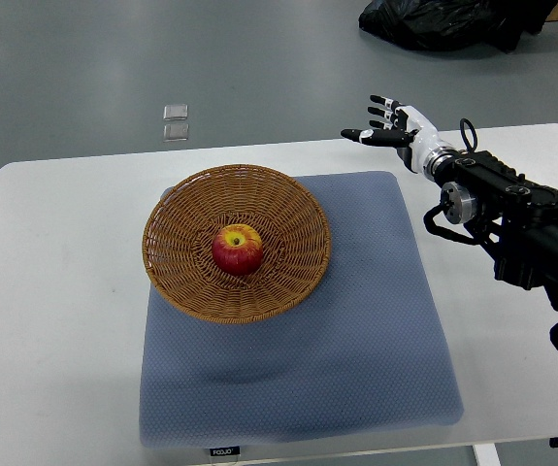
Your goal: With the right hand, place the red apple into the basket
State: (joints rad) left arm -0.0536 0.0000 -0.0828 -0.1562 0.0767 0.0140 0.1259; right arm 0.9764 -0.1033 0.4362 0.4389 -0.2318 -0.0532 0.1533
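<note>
Top view. A red apple is found lying in the middle of a round wicker basket, stem end turned upward. The basket is set on the upper left part of a blue-grey mat, and the mat is spread over a white table.

The right hand is seen near the far edge of the table, its arm entering from the right edge of the picture. The fingers are spread and extended toward the left, and nothing is held between them. The hand is kept well apart from the basket, beyond the mat's far right corner. The left hand is not observed anywhere in the picture.

The governing relation is noted as follows: the apple lies to the left of the right hand and nearer the robot, with the basket rim between the two. The apple is nearly round, so no long axis can be stated. Only the right hand is within reach of consideration.

On the evidence of the apple's position, the placing is judged complete, and only withdrawal of the arm is judged to be left.

Beyond the table, two small clear squares on the floor and a black bag are recorded.
</note>
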